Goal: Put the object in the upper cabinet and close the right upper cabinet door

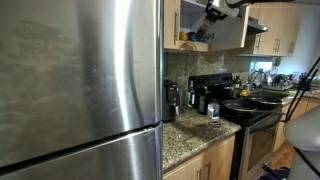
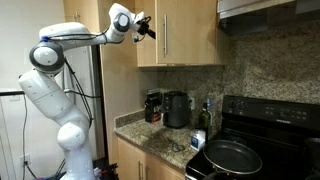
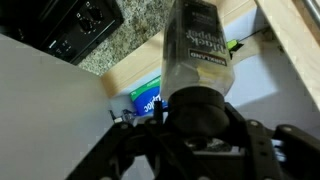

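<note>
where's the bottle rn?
The bottle is held in the gripper at the open front of the upper cabinet; in the wrist view it is close to a blue box on the shelf.

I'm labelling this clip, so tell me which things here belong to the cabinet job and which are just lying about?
Job in hand: claw, dark labelled bottle it grips, upper cabinet, right upper cabinet door.
Lying about: coffee maker, frying pan, stove, fridge, blue box.
</note>
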